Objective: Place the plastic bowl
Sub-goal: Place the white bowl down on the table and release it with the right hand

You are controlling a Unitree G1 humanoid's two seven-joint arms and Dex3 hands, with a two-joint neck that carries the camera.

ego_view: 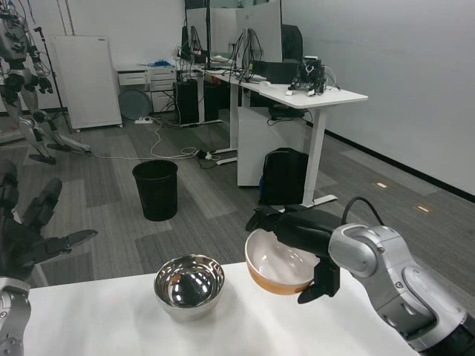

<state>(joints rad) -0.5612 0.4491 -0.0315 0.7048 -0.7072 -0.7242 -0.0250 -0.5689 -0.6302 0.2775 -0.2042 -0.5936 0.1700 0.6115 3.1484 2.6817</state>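
Bright, even overhead room light; soft shadows; sharp focus; glare on steel bowl (pixel 189 285).

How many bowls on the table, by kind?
Plastic bowl, orange outside, gripped at its rim by the right hand: 1
Metal bowl, standing free on the table: 1
Total: 2
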